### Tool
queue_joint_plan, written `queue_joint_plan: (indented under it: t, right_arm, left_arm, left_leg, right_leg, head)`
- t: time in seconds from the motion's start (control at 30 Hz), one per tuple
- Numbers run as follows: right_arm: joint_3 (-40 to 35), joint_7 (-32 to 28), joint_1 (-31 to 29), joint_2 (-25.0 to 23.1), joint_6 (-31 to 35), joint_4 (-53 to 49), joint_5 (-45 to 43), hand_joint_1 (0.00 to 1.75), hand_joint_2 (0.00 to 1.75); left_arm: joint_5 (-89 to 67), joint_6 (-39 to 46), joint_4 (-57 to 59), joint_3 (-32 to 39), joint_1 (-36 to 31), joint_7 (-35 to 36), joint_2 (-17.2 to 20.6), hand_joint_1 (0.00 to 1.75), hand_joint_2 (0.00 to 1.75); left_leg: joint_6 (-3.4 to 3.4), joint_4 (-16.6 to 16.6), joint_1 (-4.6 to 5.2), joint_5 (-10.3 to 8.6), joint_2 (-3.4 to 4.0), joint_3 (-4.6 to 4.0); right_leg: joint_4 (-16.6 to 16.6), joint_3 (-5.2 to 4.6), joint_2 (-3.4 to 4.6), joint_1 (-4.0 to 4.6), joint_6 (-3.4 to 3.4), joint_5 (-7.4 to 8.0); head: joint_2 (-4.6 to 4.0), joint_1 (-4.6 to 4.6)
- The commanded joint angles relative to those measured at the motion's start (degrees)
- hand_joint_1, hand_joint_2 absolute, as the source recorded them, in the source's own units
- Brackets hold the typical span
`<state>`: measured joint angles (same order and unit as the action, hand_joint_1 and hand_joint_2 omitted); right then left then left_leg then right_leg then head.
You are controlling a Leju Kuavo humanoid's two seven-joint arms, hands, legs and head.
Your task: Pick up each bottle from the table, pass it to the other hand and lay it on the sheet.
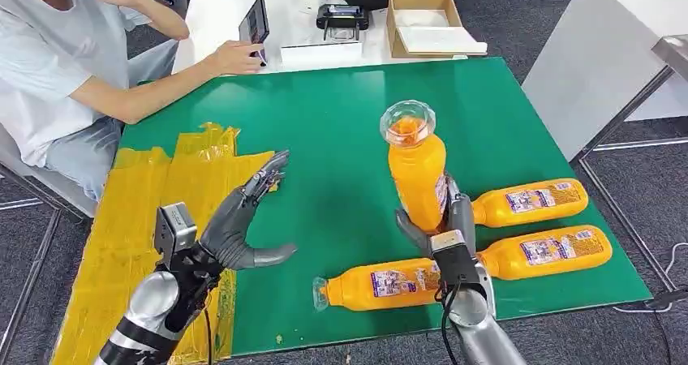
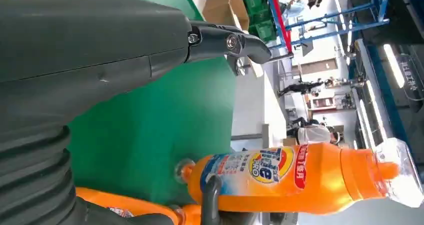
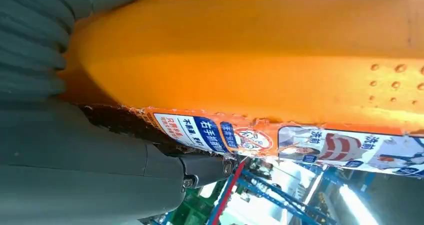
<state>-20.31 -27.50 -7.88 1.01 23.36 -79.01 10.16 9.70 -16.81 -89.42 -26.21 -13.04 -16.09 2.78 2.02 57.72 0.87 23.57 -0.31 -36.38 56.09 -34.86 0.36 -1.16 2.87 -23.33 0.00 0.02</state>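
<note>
- Green matting (image 1: 341,130) covers my table, with the yellow sheet (image 1: 138,219) along its left edge and a seated person (image 1: 57,65) at the far left corner by a white desk.
- My right hand (image 1: 442,227) grips the held bottle (image 1: 416,174) low on its body; it stands upright clear of the table, clear cap uppermost.
- My left hand (image 1: 243,219) hovers over the sheet's inner edge, fingers spread wide, holding nothing, palm turned toward the bottle.
- As I judge it, the handover turns on this: the bottle lies to the left hand's right, well apart, its long axis vertical, and the free span is above my right fingers.
- Three more bottles (image 1: 527,251) lie on their sides near the right hand.
- Hard to read: my right fingers are mostly hidden behind the bottle, and the right wrist view shows little beyond orange plastic and label.
</note>
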Motion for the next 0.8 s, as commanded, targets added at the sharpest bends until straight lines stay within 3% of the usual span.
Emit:
queue_joint_plan:
  t: [0.03, 0.07, 0.13, 0.23, 0.5, 0.8]
  right_arm:
    - [-0.6, 0.0, -2.4, -0.3, -0.2, 3.2, -0.3, 1.75, 1.75]
    - [-2.2, -1.3, -3.2, -0.4, -5.8, 4.0, -3.7, 1.75, 1.75]
    - [-4.3, -2.4, -4.8, -1.9, -6.8, 5.7, -3.3, 1.75, 1.75]
    - [-9.8, -2.3, -7.8, -3.9, -5.5, 8.6, 1.6, 1.75, 1.75]
    - [-11.3, -2.4, -7.7, -3.2, -5.0, 8.8, 1.9, 1.75, 1.75]
    - [-16.8, -1.8, -7.4, -2.5, -1.5, 7.9, 8.0, 1.75, 1.75]
  left_arm:
    - [0.3, 0.0, 3.5, -2.1, -2.5, 0.4, 1.7, 0.00, 1.75]
    - [2.8, -2.6, 3.9, -3.3, -3.4, 1.0, 1.9, 0.00, 1.75]
    - [3.4, -3.3, 4.3, -4.7, -4.6, 1.7, 1.5, 0.00, 1.75]
    - [4.7, -3.2, 4.4, -6.4, -5.2, 2.9, 0.7, 0.00, 1.75]
    - [5.3, -2.9, 4.6, -6.7, -5.3, 2.8, 1.1, 0.00, 1.75]
    - [6.1, -2.3, 4.3, -6.7, -5.4, 2.6, 1.0, 0.00, 1.75]
  left_leg:
    - [-0.21, 0.0, -0.15, 0.12, 0.05, 0.31]
    - [-0.19, 0.0, -0.12, 0.11, 0.04, 0.30]
    - [-0.10, 0.0, -0.06, 0.02, 0.04, 0.09]
    - [-0.15, 0.0, -0.08, 0.06, 0.15, 0.13]
    - [-0.09, 0.0, -0.06, 0.01, 0.00, 0.10]
    - [-0.13, 0.0, -0.07, 0.03, 0.00, 0.13]
  right_leg:
    - [0.0, 0.34, -0.01, 0.15, -0.17, -0.06]
    - [0.0, 0.32, -0.02, 0.12, -0.16, -0.07]
    - [0.0, 0.09, 0.01, 0.06, -0.08, 0.00]
    - [0.0, 0.11, 0.11, 0.08, -0.12, 0.01]
    - [0.0, 0.12, -0.03, 0.06, -0.07, 0.00]
    - [0.0, 0.15, -0.03, 0.07, -0.11, -0.02]
  head:
    - [0.00, 0.00]
    - [0.00, 0.00]
    - [0.00, 0.00]
    - [0.00, 0.00]
    - [0.00, 0.00]
    - [0.00, 0.00]
